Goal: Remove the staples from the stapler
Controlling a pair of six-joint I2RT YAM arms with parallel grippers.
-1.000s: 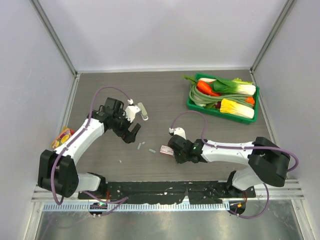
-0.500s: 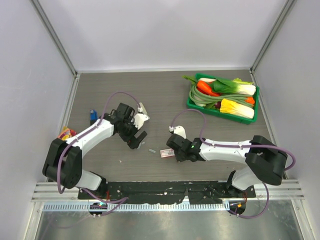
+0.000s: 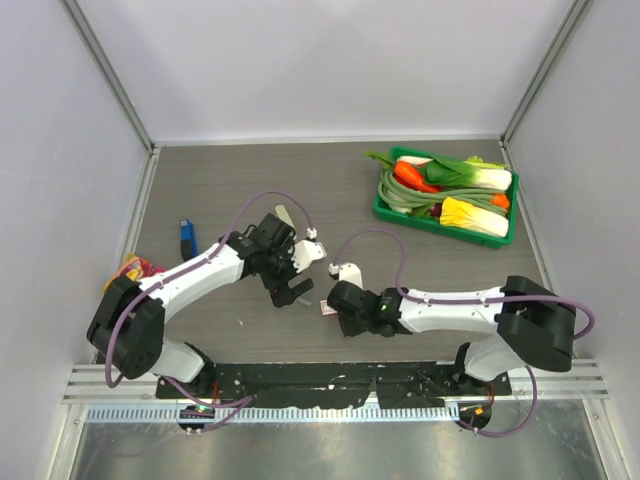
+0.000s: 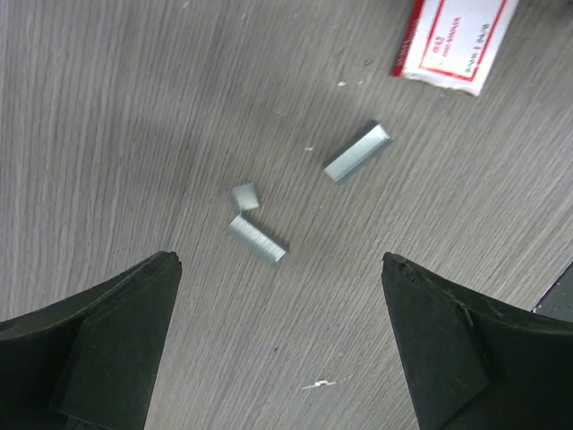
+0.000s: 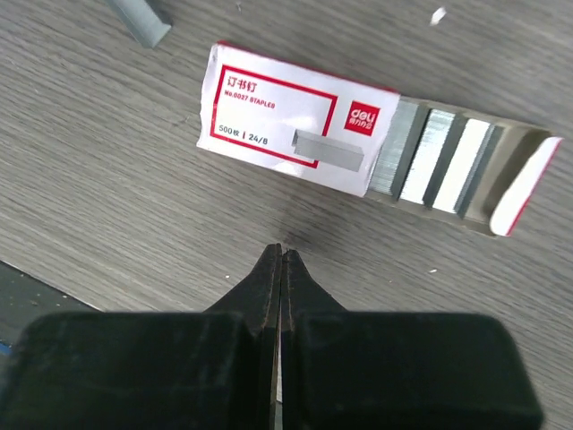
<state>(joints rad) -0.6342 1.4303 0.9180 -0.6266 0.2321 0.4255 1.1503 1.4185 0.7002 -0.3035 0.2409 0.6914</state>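
My left gripper hovers over the table with its jaws wide apart and holds nothing. Three staples lie just under it, near the box. My right gripper is pressed closed and empty, just at the near side of the box, which is slid partly open. The stapler lies well apart, to the left.

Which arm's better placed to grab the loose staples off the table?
Left. The left gripper hangs open over the staples; the right gripper is shut, beside the staple box.
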